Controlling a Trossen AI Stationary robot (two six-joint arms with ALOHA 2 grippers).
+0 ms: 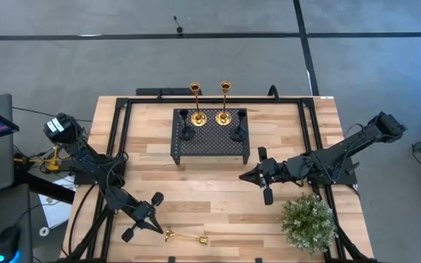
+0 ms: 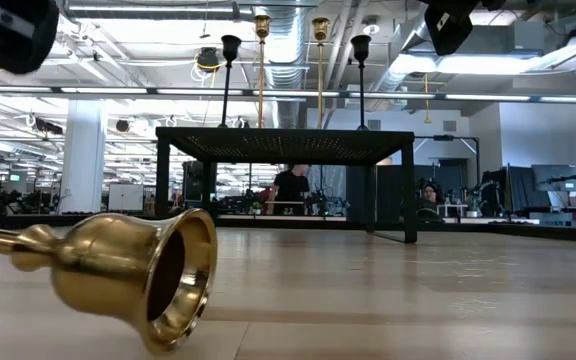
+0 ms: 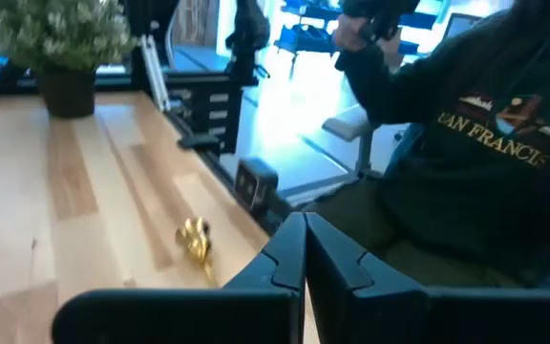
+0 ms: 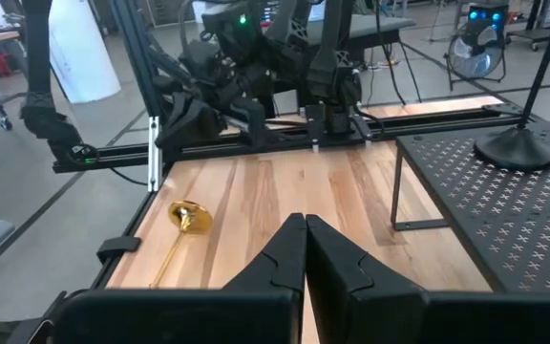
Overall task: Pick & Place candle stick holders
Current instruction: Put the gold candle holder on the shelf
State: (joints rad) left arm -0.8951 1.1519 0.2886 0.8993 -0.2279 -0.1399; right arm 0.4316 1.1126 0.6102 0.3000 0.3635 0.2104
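Note:
One gold candle stick holder (image 1: 185,237) lies on its side on the wood near the table's front edge; it also shows in the low view (image 2: 133,270) and in the right wrist view (image 4: 185,220). My left gripper (image 1: 158,228) hovers shut just left of it, apart from it, and the gold holder (image 3: 196,241) shows beyond its tips (image 3: 304,239). Two tall gold holders (image 1: 197,115) (image 1: 224,115) and two black holders (image 1: 186,133) (image 1: 237,133) stand upright on the black perforated stand (image 1: 210,142). My right gripper (image 1: 245,176) waits shut in front of the stand, holding nothing.
A green potted plant (image 1: 309,223) stands at the near right corner. Black frame rails (image 1: 115,146) run along the table's sides. A person in a dark sweatshirt (image 3: 475,143) sits just past the table's edge. Bare wood lies between the stand and the lying holder.

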